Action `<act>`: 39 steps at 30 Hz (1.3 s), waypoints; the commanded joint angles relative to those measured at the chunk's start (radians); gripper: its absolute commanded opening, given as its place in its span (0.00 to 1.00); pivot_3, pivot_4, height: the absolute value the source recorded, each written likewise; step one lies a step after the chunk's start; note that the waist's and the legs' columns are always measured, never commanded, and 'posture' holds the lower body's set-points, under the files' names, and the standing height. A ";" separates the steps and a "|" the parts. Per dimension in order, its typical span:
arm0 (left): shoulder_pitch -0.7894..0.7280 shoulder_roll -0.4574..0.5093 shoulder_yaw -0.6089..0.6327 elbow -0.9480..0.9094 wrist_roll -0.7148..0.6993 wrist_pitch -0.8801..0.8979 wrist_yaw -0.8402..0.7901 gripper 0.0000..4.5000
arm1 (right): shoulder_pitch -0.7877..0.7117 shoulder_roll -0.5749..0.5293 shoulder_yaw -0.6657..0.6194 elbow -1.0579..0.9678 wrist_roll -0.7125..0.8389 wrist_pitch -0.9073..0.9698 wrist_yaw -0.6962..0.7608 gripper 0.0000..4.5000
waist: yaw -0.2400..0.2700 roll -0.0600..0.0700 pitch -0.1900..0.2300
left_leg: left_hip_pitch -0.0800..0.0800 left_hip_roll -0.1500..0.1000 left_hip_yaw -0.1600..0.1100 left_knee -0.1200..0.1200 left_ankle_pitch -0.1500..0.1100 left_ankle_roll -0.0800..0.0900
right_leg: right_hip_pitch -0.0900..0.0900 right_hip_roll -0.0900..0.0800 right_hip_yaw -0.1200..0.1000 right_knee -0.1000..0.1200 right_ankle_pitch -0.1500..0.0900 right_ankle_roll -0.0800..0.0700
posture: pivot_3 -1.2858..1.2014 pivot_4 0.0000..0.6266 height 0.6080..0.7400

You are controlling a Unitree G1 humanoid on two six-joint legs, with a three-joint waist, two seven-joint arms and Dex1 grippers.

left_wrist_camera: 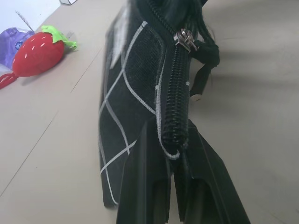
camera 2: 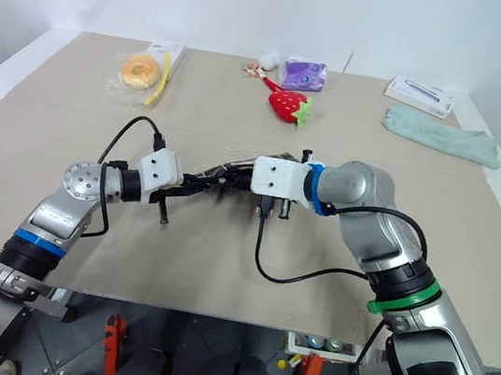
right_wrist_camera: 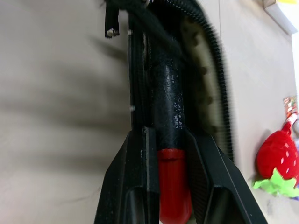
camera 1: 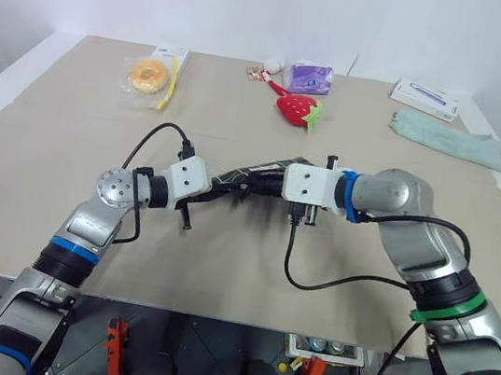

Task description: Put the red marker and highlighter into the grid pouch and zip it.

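Observation:
The grid pouch (camera 1: 254, 175) lies mid-table, black with white lines, its zipper (left_wrist_camera: 175, 93) partly open and the metal slider (left_wrist_camera: 185, 38) near its far end. My left gripper (left_wrist_camera: 172, 136) is shut on the pouch's near zipper end and holds it a little off the table. My right gripper (right_wrist_camera: 164, 134) is opening around the red marker (right_wrist_camera: 171, 154). The marker's black half points into the pouch's open mouth (right_wrist_camera: 205, 74), and its red half sits between the fingers. Both grippers meet at the pouch in the eye views, left gripper (camera 1: 220, 186), right gripper (camera 1: 268, 183). The highlighter is hidden.
A red strawberry plush (camera 1: 298, 110) and a purple packet (camera 1: 309, 77) lie behind the pouch. A bagged doughnut (camera 1: 145, 76) sits at the back left. A green cloth (camera 1: 448, 139) and a white box (camera 1: 426, 98) are at the back right.

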 commanded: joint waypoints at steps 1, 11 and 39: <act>-0.001 -0.009 0.008 -0.066 -0.026 -0.001 -0.007 0.00 | -0.021 0.014 -0.021 -0.019 0.001 -0.032 -0.010 0.22 | 0.000 0.000 0.000 | 0.000 0.000 0.000 0.000 0.000 0.000 | 0.000 0.000 0.000 0.000 0.000 0.000 | 0.52 0.24 1.00; -0.013 -0.014 0.039 -0.048 -0.071 0.053 -0.001 0.00 | 0.021 -0.023 -0.239 -0.178 0.275 0.167 0.096 0.99 | 0.000 0.000 0.000 | 0.000 0.000 0.000 0.000 0.000 0.000 | 0.000 0.000 0.000 0.000 0.000 0.000 | 0.52 0.24 1.00; -0.058 -0.024 0.077 -0.043 -0.136 0.148 -0.010 0.00 | 0.315 -0.105 -0.537 0.014 0.308 0.872 -0.439 0.67 | 0.000 0.000 0.000 | 0.001 -0.001 0.001 0.003 0.001 0.001 | 0.002 0.000 0.003 0.000 0.002 0.006 | 0.52 0.24 1.00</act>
